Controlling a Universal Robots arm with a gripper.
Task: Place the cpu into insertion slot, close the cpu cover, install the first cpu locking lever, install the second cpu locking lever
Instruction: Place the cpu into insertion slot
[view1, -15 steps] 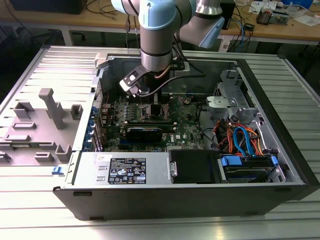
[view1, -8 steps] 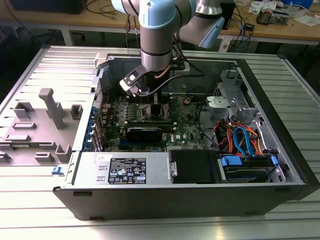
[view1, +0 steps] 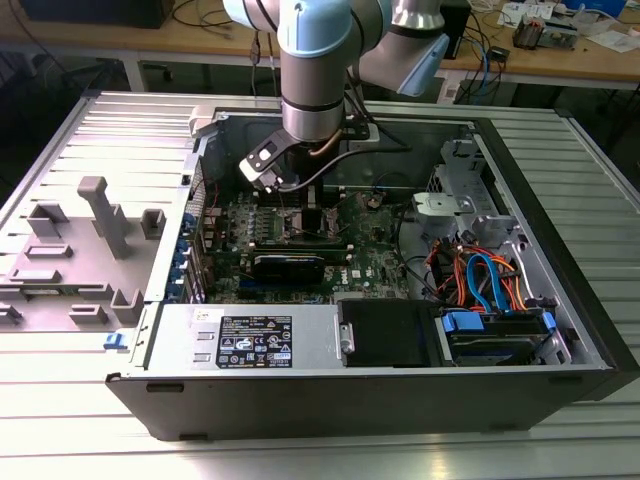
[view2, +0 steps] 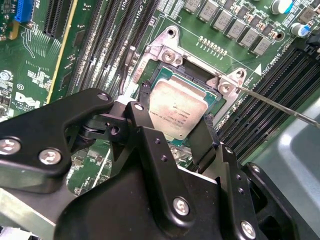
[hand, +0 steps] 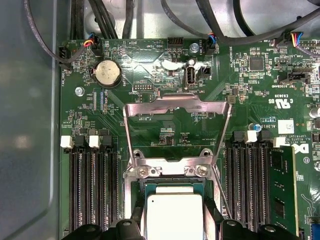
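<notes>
The cpu, a flat square chip with a dull silver-grey lid on a green substrate, lies in the insertion slot, whose dark wall and silver rim show just beyond it. The tool, matte black metal studded with screw heads, straddles the chip with black metal close against two opposite edges; whether it is clamped on the chip or just clear of it I cannot tell. In the first wrist view the cpu cover, a thin silver frame with a large square cutout, stands swung open away from the socket, hinged at a bracket with two screws, so the chip lies uncovered. A locking lever, a thin bare steel rod, runs out slantwise from the socket's corner and is not latched down. Long narrow black memory slots flank the socket on both sides, one of them holding a green memory stick, and a round silver coin battery sits farther out on the glossy green motherboard. In the exterior view the board lies inside an open grey metal computer case, which also holds a silver labelled power supply and a bundle of orange and blue cables. The silver and light-blue arm reaches down into the case. The case rests on a ribbed metal tabletop beside grey plastic fixtures.
</notes>
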